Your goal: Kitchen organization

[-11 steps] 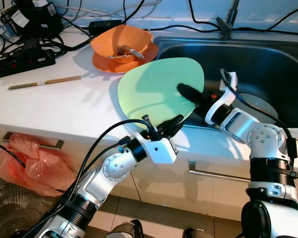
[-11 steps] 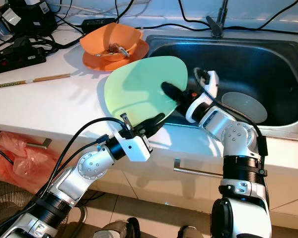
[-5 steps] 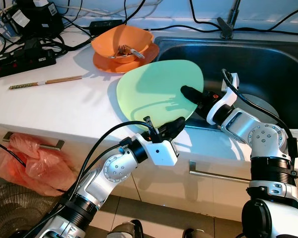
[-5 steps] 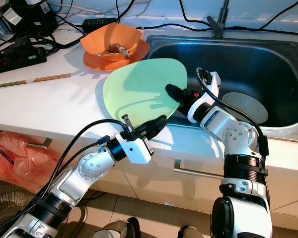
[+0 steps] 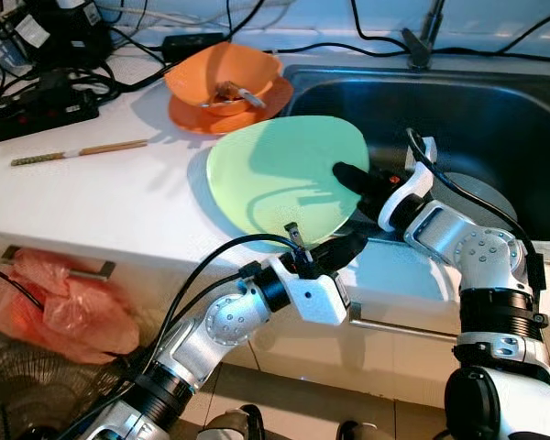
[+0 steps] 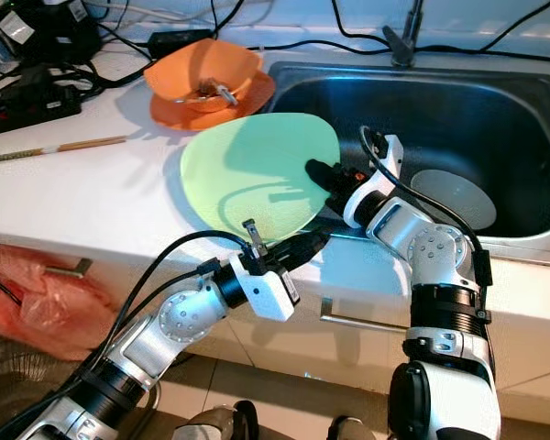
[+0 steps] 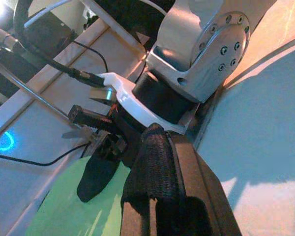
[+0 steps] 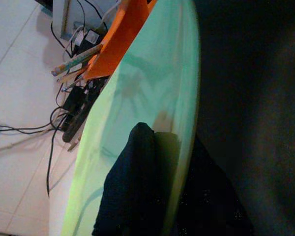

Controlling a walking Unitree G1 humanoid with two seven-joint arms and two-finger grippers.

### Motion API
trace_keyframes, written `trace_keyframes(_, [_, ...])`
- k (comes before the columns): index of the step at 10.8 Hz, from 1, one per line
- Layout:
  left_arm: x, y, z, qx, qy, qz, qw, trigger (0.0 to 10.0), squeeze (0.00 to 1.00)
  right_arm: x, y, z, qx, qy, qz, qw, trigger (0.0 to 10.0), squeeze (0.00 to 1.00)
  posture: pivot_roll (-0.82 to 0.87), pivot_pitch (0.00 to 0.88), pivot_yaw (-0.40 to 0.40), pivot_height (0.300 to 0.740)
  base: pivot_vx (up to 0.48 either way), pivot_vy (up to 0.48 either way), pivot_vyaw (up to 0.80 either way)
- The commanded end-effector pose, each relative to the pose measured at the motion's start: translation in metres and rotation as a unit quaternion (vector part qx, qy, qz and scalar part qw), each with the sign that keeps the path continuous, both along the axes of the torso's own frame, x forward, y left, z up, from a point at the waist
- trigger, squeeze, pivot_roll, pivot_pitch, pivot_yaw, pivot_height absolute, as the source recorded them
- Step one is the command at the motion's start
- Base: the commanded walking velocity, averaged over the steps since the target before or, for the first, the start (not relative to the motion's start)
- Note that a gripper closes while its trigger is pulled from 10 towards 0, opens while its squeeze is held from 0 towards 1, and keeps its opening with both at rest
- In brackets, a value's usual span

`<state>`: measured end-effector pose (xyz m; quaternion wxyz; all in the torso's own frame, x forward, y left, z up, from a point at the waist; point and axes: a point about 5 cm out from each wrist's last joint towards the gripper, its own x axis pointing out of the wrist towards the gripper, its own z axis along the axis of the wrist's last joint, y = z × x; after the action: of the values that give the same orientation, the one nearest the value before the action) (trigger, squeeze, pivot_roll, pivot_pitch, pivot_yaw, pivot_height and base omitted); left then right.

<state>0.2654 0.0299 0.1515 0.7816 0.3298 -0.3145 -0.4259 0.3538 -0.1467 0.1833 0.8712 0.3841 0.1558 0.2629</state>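
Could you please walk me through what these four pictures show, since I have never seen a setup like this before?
This is a humanoid robot with two silver arms at a kitchen counter. The two wide pictures come from the two eyes of a camera on its head, looking down. The two close pictures come from cameras on its wrists, looking along the black fingers.

The right end effector grips a light green plate by its edge, one finger above and one below, beside the sink. The left end effector hovers at the counter's front edge, near the plate.

On the white counter lie an orange bowl on an orange plate, a pair of chopsticks and black power strips. A pale dish sits in the sink.
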Motion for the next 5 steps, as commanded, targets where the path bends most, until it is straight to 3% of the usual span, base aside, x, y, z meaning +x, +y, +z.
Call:
trace_keyframes(1, [-0.0007, 0.0035, -0.0075, 0.009, 0.014, 0.004, 1.000, 0.0, 0.00, 0.0003, -0.0015, -0.0081, -0.030, 0.022, -0.008, 0.999, 0.0, 0.00, 0.01, 0.137, 0.069, 0.740, 0.000, 0.000, 0.00])
trace_keyframes(2, [-0.0010, 0.0035, -0.0046, -0.006, 0.012, 0.003, 1.000, 0.0, 0.00, 0.0008, -0.0018, -0.0080, -0.030, 0.022, -0.009, 0.999, 0.0, 0.00, 0.01, 0.137, 0.069, 0.740, 0.000, 0.000, 0.00])
trace_keyframes(3, [-0.0014, 0.0036, -0.0026, -0.028, 0.024, -0.002, 0.999, 10.0, 1.00, 0.0011, -0.0022, -0.0083, -0.029, 0.021, -0.010, 0.999, 0.0, 0.00, 0.01, 0.132, 0.071, 0.740, 0.000, 0.000, 0.00])
trace_keyframes(5, [-0.0025, 0.0030, 0.0005, -0.042, 0.038, -0.016, 0.998, 10.0, 1.00, 0.0013, -0.0023, -0.0081, -0.030, 0.021, -0.012, 0.999, 0.0, 0.00, 0.01, 0.132, 0.071, 0.740, 0.000, 0.000, 0.00])
